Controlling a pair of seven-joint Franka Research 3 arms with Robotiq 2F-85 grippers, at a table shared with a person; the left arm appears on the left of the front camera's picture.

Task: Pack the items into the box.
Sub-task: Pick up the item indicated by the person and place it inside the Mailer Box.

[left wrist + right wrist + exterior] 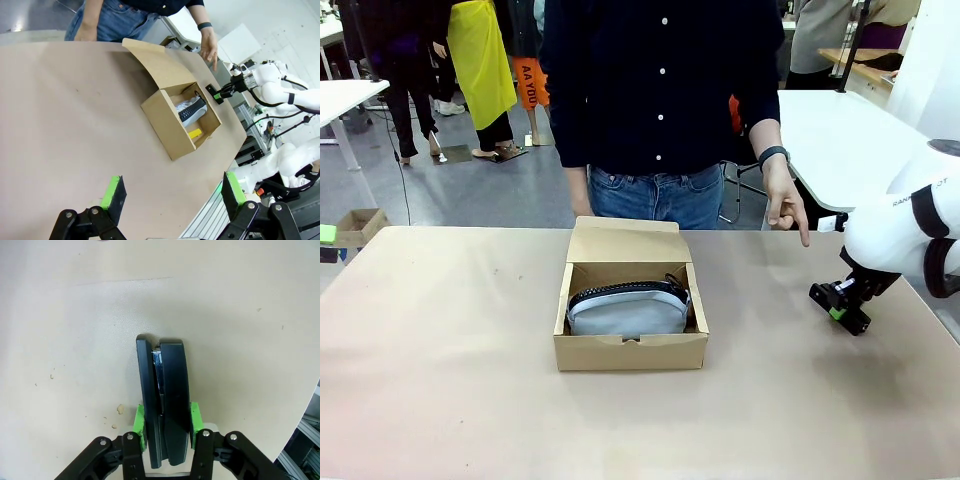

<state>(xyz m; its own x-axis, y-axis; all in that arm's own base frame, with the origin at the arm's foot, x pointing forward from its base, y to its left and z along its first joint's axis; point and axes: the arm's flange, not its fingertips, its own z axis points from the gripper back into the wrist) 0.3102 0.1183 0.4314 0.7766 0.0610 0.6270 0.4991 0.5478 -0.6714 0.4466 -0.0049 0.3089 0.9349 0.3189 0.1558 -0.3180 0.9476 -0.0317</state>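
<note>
right tool (166,430) clamped on stapler (167,390), down near surface (440,350), right of box (630,352). left tool (172,192) wide, holding nothing. pouch (627,310) lies inside box, lid up. hand (785,205) points down at far edge.

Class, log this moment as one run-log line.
pouch: in box | stapler: gripped by right gripper, outside box | left gripper: open, empty | lid: open
</note>
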